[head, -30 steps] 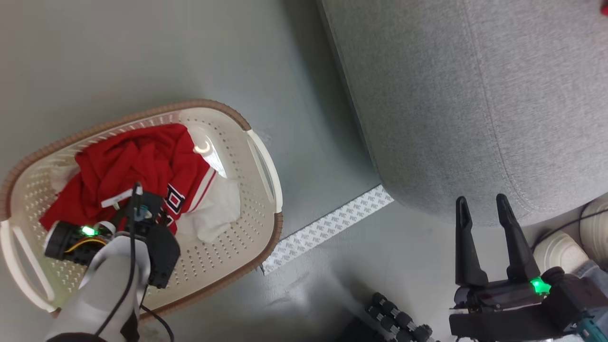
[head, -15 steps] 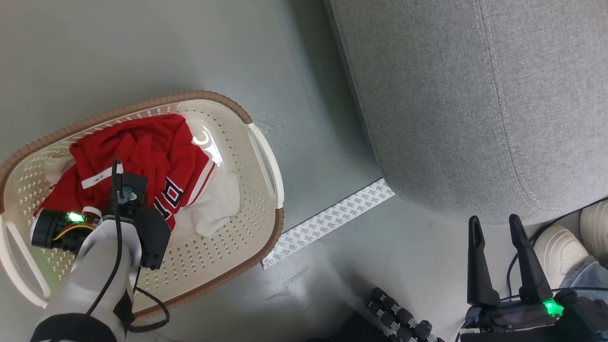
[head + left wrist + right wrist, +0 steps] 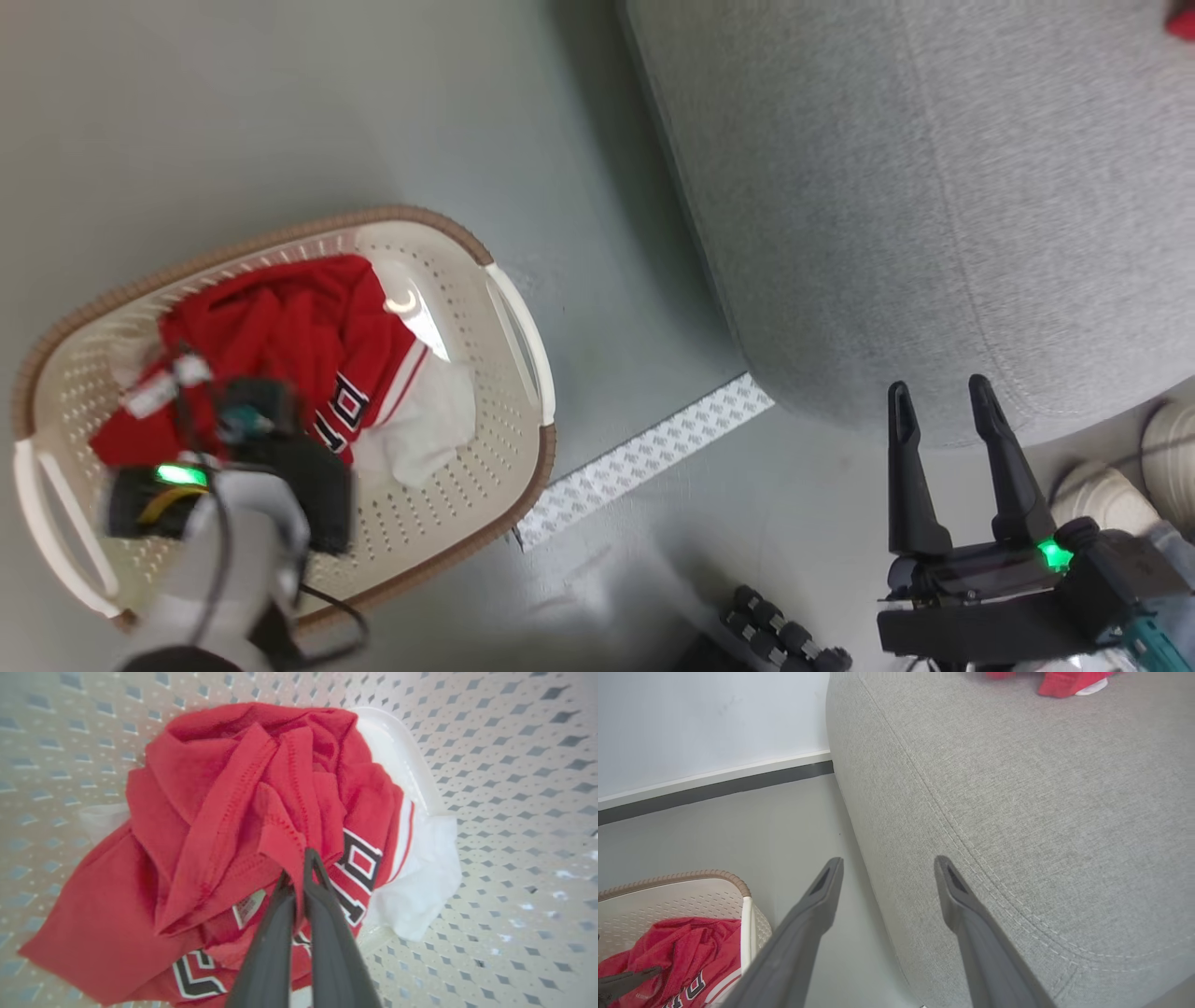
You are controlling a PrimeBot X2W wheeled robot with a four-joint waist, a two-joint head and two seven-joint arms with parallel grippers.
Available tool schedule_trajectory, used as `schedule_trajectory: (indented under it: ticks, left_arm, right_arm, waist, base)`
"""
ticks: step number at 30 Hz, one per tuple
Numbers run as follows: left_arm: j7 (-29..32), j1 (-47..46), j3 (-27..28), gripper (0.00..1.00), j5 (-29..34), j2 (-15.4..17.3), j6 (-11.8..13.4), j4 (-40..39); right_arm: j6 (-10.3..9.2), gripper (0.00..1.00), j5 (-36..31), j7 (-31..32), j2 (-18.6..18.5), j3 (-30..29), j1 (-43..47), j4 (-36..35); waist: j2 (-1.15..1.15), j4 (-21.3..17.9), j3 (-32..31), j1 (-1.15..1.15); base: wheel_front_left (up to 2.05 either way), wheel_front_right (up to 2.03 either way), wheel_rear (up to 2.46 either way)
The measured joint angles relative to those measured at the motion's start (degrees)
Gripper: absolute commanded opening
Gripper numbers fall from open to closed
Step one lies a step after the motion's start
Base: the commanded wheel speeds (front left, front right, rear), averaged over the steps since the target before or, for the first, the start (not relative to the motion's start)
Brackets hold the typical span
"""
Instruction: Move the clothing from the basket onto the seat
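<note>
Now L gripper (image 3: 297, 863) is pressed together, pinching a fold of soft red clothing w/ white panels (image 3: 224, 812) in the cream perforated plastic basket (image 3: 439, 219). R gripper (image 3: 934, 387) is spread, empty, by the light-grey fabric seat (image 3: 934, 187). Risk: thin pinch slips on lift, pile drops.

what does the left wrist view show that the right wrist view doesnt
Left wrist view: the left gripper shut on a fold of the red clothing, with a sewn-in label and the block number print up close. Right wrist view: the open right gripper in front of the grey seat, another red garment lying on that seat, and the wall. Both: the basket with the clothing inside it.
</note>
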Motion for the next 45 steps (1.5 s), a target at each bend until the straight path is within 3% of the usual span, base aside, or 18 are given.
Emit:
schedule_trajectory:
  ticks: [3,8,11,15,21,28,35,45]
  left_arm:
    - [-1.8,1.9,-0.4,0.0,-1.4,-2.0,-1.8,-0.7]
    - [-2.8,5.4,-0.6,0.0,-4.4,-2.4,-4.5,-2.9]
    - [-3.0,7.5,-2.9,0.0,-9.1,-2.5,-6.7,-6.2]
    - [-3.0,11.3,-7.8,0.0,-15.4,-2.5,-7.6,-10.2]
    - [-2.9,14.4,-16.9,0.0,-24.4,-2.5,-4.7,-17.7]
    - [-2.7,15.2,-23.9,0.0,-29.8,-2.6,-1.1,-24.1]
    - [-2.8,11.7,-24.7,0.0,-30.6,-2.7,0.1,-29.2]
    - [-1.6,2.5,-25.3,0.0,-30.3,-2.7,-0.1,-35.6]
  right_arm:
    - [-0.01,1.0,-1.4,0.0,0.0,-0.8,-0.7,1.5]
    - [-0.01,1.0,-3.9,0.0,0.1,-1.2,-2.2,5.0]
    - [-0.01,1.0,-4.2,0.0,0.1,-1.4,-3.1,7.3]
    - [-0.01,1.0,-4.5,0.0,0.1,-1.0,-3.9,10.5]
    - [-0.01,1.0,-5.4,0.0,0.1,-1.3,-1.1,12.6]
    - [-0.01,1.0,-5.6,0.0,0.1,-0.6,2.0,14.1]
    - [-0.01,1.0,-5.3,0.0,0.1,1.6,1.5,14.5]
    - [-0.01,1.0,-4.1,0.0,0.1,5.7,0.6,16.6]
  waist:
    - [0.0,0.4,-1.9,0.0]
    - [0.0,1.8,-6.5,0.0]
    - [0.0,3.0,-10.1,-0.01]
    - [0.0,5.2,-15.6,-0.01]
    - [-0.01,9.5,-25.0,-0.01]
    - [-0.01,14.7,-35.1,-0.02]
    - [-0.02,19.8,-42.9,-0.02]
    - [-0.01,27.0,-49.0,-0.01]
  base:
    - [0.0,0.0,0.0]
    - [0.0,0.0,0.0]
    - [0.0,0.0,0.0]
    - [0.0,0.0,0.0]
    - [0.0,0.0,0.0]
    - [0.0,0.0,0.0]
    - [0.0,0.0,0.0]
    - [0.0,0.0,0.0]
